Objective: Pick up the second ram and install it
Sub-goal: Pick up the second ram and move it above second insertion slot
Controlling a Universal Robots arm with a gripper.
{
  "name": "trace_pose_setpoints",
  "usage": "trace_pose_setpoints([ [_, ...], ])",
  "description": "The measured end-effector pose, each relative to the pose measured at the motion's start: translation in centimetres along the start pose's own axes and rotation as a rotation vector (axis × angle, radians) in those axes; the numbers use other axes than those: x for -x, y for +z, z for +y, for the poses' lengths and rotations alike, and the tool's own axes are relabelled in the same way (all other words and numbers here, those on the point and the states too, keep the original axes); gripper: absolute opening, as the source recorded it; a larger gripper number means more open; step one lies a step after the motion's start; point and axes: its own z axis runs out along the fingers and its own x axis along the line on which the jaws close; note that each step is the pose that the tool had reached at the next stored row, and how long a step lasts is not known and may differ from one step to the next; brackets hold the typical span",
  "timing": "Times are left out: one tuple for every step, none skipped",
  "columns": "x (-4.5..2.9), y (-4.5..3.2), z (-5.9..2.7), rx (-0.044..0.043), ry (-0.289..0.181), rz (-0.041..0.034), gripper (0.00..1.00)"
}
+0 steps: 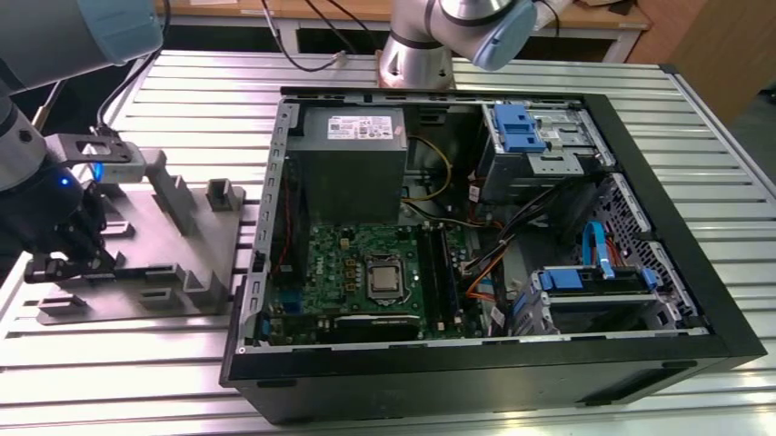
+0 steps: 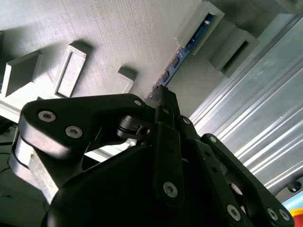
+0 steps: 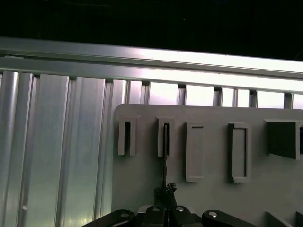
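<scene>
The second ram (image 2: 185,53) is a thin board standing on edge in the slots of a grey holder (image 2: 118,38). In the first wrist view the second ram (image 3: 165,156) appears edge-on as a dark line running from a holder slot to my fingers. My gripper (image 2: 163,97) is shut on the near end of the board, its black fingertips (image 3: 161,195) pinched together around it. In the exterior view my gripper (image 1: 54,266) hangs over the near left part of the holder (image 1: 158,272), to the left of the open computer case (image 1: 485,363).
The case lies open with its green motherboard (image 1: 345,263), silver processor (image 1: 385,278), black slot rails (image 1: 434,272), power supply (image 1: 352,136) and blue drive bays (image 1: 515,127). Everything rests on a ribbed aluminium table (image 1: 182,91). A second arm's base (image 1: 419,54) stands behind the case.
</scene>
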Motion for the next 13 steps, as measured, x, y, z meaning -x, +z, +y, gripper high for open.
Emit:
trace_pose_setpoints([
  [0.0, 0.0, 0.0, 0.0, 0.0, 0.0, 0.1],
  [-0.01, 0.01, 0.0, -0.0001, 0.0, 0.0, 0.1],
  [-0.01, 0.01, 0.0, 0.0, 0.0, 0.0, 0.1],
  [-0.01, 0.01, 0.0, 0.0, 0.0, 0.0, 0.1],
  [-0.01, 0.01, 0.0, 0.0, 0.0, 0.0, 0.1],
  [-0.01, 0.01, 0.0, 0.0, 0.0, 0.0, 0.1],
  [-0.01, 0.01, 0.01, 0.0001, 0.0, 0.0, 0.11],
  [-0.01, 0.02, 0.01, 0.0, 0.0, 0.0, 0.11],
  [-0.01, 0.02, 0.01, 0.0, 0.0, 0.0, 0.16],
  [-0.01, 0.02, 0.01, 0.0, 0.0, 0.0, 0.23],
  [-0.01, 0.03, 0.01, 0.0, 0.0, -0.0001, 0.23],
  [-0.01, 0.03, 0.01, 0.0, 0.0, 0.0, 0.3],
  [-0.01, 0.11, 0.03, -0.0002, 0.0, -0.0001, 0.3],
])
